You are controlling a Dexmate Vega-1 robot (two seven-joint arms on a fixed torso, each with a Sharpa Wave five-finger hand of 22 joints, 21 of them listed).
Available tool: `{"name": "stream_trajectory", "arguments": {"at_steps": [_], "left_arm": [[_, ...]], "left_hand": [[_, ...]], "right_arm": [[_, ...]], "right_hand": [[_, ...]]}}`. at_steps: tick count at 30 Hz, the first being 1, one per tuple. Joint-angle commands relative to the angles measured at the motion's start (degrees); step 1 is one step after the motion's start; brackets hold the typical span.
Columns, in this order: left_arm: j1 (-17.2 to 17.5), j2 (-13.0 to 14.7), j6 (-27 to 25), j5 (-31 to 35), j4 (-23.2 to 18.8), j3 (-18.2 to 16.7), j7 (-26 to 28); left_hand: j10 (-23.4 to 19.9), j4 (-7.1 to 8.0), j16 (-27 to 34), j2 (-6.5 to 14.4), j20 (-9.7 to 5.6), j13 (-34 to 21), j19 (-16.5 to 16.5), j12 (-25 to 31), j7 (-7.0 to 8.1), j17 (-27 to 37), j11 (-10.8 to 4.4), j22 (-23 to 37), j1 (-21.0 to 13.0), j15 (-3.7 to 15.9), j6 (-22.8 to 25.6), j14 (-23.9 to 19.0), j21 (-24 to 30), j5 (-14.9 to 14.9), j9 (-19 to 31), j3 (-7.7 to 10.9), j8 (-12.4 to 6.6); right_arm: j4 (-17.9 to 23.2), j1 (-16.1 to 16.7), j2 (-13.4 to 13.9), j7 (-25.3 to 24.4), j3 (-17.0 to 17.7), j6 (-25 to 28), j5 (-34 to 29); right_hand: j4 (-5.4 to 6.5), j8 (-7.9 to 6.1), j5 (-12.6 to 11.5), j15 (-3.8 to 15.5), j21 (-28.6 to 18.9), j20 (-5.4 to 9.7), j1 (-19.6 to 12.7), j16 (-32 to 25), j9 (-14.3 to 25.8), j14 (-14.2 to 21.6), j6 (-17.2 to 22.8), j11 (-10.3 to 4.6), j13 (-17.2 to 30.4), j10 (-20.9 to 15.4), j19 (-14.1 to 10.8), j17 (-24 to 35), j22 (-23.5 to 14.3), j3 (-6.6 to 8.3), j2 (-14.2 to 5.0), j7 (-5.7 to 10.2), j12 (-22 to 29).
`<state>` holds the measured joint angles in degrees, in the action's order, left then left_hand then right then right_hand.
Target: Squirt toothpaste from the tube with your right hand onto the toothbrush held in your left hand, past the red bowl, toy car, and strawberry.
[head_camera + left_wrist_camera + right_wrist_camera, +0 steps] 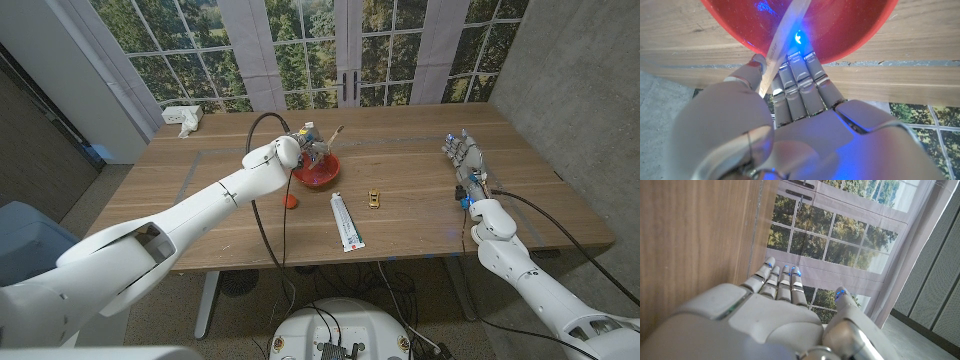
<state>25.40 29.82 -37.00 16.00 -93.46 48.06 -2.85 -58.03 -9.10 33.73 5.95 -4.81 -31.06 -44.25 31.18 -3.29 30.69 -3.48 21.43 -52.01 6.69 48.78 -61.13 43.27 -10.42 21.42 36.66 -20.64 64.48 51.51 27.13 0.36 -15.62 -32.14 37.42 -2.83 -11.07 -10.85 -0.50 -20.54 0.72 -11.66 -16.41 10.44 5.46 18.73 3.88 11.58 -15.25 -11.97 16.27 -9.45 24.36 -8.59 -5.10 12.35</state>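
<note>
The toothbrush (781, 41) was pinched between the thumb and fingers of the left robot hand (305, 150), its pale handle slanting over the inside of the red bowl (316, 172). In the left wrist view the handle ran from the robot hand's grip across the bowl's rim; the bristle end could not be made out. The left robot hand hung directly above the red bowl, on its far side.

The toothpaste tube (346, 220) lay flat on the worktop (420, 160), untouched, just on the robot's side of the red bowl and slightly to the bowl's right. The toy car (374, 198) stood near the red bowl on the same side, beside the tube's far end. The strawberry (291, 199) lay close to the bowl's near-left edge.

The right robot hand (465, 160) stood well apart from the red bowl, near the worktop's right edge, fingers extended, spread and holding nothing. A white crumpled item (188, 118) sat at the far-left corner, well apart from the bowl.
</note>
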Motion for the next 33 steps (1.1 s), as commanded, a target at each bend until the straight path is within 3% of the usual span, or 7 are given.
{"name": "stream_trajectory", "arguments": {"at_steps": [1,12,33], "left_arm": [[1.92,2.17,5.49,-9.45,-0.64,-4.38,2.14],[3.25,5.42,7.54,-13.55,-2.37,-6.39,2.42],[5.1,9.51,12.76,-20.85,-3.61,-9.92,0.17]], "left_hand": [[-6.59,-0.38,0.52,4.64,-2.74,-0.57,-0.29,0.7,-0.92,0.58,-6.09,0.32,-5.58,6.68,1.48,-3.36,0.8,0.1,0.05,0.2,-0.27],[-6.11,-0.29,0.61,4.71,-3.03,-1.67,0.36,0.98,-0.88,1.39,-6.48,0.68,-5.85,6.63,1.27,-3.01,1.75,0.17,0.05,0.12,0.21],[-5.8,-0.19,0.69,4.65,-3.17,-3.52,1.12,1.52,-0.96,2.72,-6.49,1.2,-6.11,6.64,1.27,-2.63,3.72,0.27,0.58,0.07,0.62]], "right_arm": [[5.88,1.43,1.83,-5.14,-0.94,4.0,-3.17],[15.73,4.29,5.94,-11.15,-2.25,10.75,-8.87],[30.78,9.23,11.4,-18.43,-3.3,19.71,-19.05]], "right_hand": [[-2.15,-0.42,0.01,0.15,0.36,-0.24,-2.58,0.15,0.14,1.03,0.56,0.03,0.26,-0.75,-1.23,-0.38,-0.3,1.21,-0.35,0.02,0.15],[-4.28,-0.48,0.05,-0.92,0.58,-1.51,-4.61,0.01,0.14,2.29,0.92,0.19,0.23,-1.28,-2.62,-0.75,-0.35,1.81,0.53,0.0,0.19],[-5.33,-0.7,0.05,-0.87,1.24,-1.68,-5.72,0.12,0.21,2.44,1.95,0.4,0.29,-2.25,-3.05,-0.8,-0.42,1.96,0.75,-0.44,0.36]]}}
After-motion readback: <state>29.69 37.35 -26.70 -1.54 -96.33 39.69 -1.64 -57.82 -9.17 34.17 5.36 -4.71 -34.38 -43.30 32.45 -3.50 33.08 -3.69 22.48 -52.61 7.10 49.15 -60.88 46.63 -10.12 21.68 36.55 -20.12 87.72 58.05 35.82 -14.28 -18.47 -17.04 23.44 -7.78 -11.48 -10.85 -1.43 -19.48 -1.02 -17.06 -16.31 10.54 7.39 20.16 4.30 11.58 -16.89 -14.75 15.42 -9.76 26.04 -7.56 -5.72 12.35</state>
